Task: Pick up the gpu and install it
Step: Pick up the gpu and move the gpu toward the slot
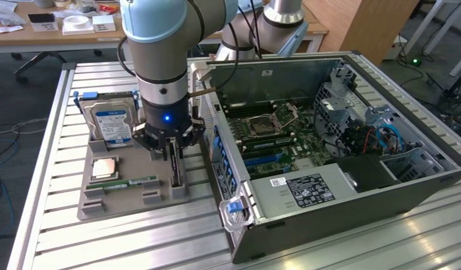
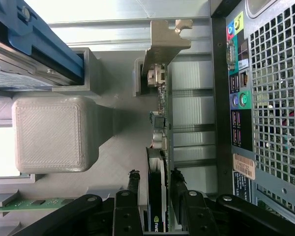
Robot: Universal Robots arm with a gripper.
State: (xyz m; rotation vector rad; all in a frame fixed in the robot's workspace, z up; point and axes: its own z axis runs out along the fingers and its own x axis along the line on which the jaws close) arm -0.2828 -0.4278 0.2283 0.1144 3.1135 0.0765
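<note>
The gpu point(image 1: 176, 179) stands on edge in a slot of the grey holder tray point(image 1: 133, 198), at the tray's side nearest the computer case. From above it is a thin card point(image 2: 161, 125) with a silver end bracket point(image 2: 166, 39) at its far end. My gripper point(image 1: 172, 160) points straight down over it. In the wrist view the gripper point(image 2: 156, 194) straddles the card's dark near end, and its black fingers point(image 2: 133, 189) stand either side, not yet closed on it. The card still sits in its slot.
On the same tray are a silver hard drive with a blue label point(image 1: 112, 125), a processor point(image 1: 104, 167) and a green memory stick point(image 1: 124, 183). The open computer case point(image 1: 410, 185) lies just to the exterior view's right, motherboard point(image 1: 275, 135) exposed. Its rear port panel point(image 2: 238, 93) sits close beside the card.
</note>
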